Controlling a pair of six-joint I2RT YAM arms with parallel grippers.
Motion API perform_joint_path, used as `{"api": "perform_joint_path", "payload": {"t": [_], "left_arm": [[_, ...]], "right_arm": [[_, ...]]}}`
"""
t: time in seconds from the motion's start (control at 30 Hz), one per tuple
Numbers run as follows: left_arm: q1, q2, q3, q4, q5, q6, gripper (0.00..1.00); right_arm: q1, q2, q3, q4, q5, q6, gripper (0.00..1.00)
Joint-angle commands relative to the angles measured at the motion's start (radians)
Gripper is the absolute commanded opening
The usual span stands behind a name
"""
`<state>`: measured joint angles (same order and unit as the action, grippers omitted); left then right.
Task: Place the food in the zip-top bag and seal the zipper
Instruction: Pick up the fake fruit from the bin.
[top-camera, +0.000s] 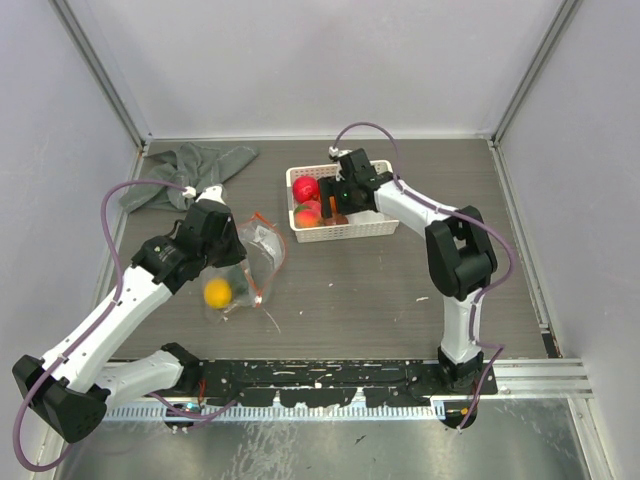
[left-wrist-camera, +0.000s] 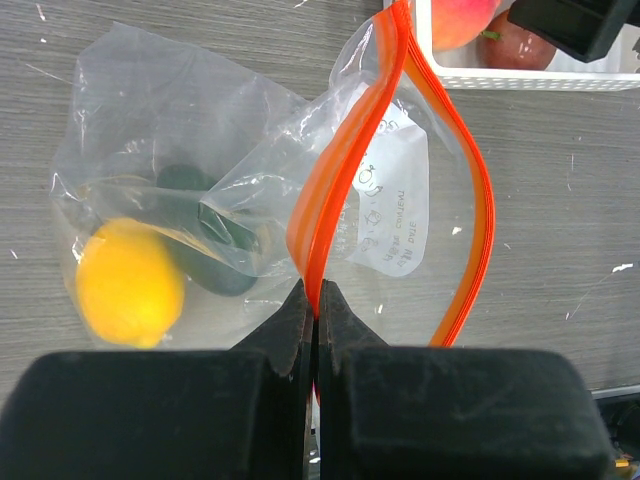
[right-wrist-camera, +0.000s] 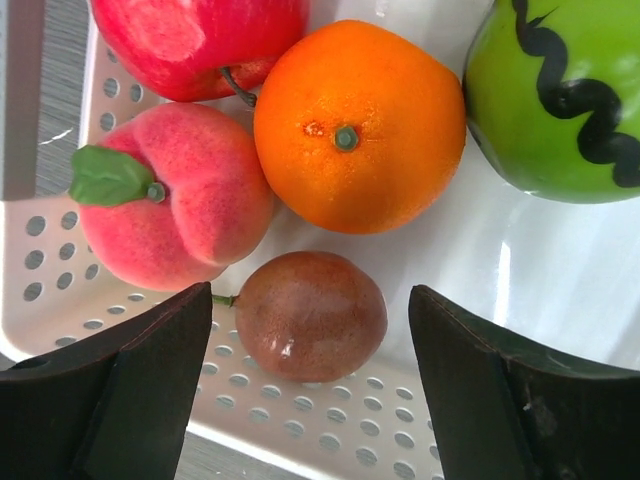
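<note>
Seven fruits (right-wrist-camera: 358, 125), one bag (left-wrist-camera: 160, 110), one basket (top-camera: 345, 232), one cloth (top-camera: 185, 165).

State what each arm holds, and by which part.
Left jaws: shut on the zipper of the bag. Right jaws: open over the brown fruit, holding nothing.

We find the bag (left-wrist-camera: 160, 110) mouth gaping between its two zipper (left-wrist-camera: 345, 150) strips; the left gripper (left-wrist-camera: 317, 300), clamped on the left strip, blocks the near end. In the basket (right-wrist-camera: 60, 250), the right gripper (right-wrist-camera: 310, 290) straddles the brown fruit (right-wrist-camera: 310, 320) with jaws spread. The peach (right-wrist-camera: 175, 200) and orange (right-wrist-camera: 355, 125) crowd just beyond. The worktop (top-camera: 380, 290) between bag and basket lies bare.
</note>
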<state>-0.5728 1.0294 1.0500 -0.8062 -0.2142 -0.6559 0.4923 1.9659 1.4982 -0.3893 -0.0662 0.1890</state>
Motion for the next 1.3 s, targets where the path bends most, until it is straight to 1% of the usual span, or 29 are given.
{"api": "perform_joint_path", "payload": {"t": [0.0, 0.23, 0.43, 0.6, 0.73, 0.97, 1.27], "left_arm": [[0.005, -0.006, 0.010, 0.008, -0.022, 0.021, 0.00], [0.005, 0.000, 0.007, 0.012, -0.016, 0.019, 0.00], [0.005, 0.007, 0.011, 0.013, -0.008, 0.019, 0.00], [0.005, 0.009, 0.011, 0.015, -0.007, 0.018, 0.00], [0.005, 0.016, 0.015, 0.016, 0.001, 0.018, 0.00], [0.005, 0.024, 0.022, 0.019, 0.009, 0.018, 0.00], [0.005, 0.035, 0.015, 0.027, 0.023, 0.014, 0.00]], "right_arm": [[-0.003, 0.034, 0.071, -0.040, -0.021, -0.022, 0.83], [-0.003, 0.086, 0.071, -0.067, -0.021, -0.035, 0.83], [-0.003, 0.122, 0.076, -0.082, 0.011, -0.047, 0.82], [-0.003, 0.123, 0.070, -0.082, 0.024, -0.054, 0.77], [-0.003, 0.104, 0.058, -0.077, 0.040, -0.053, 0.70], [-0.003, 0.026, 0.008, -0.031, 0.060, -0.045, 0.57], [-0.003, -0.052, -0.047, 0.034, 0.085, -0.023, 0.46]]}}
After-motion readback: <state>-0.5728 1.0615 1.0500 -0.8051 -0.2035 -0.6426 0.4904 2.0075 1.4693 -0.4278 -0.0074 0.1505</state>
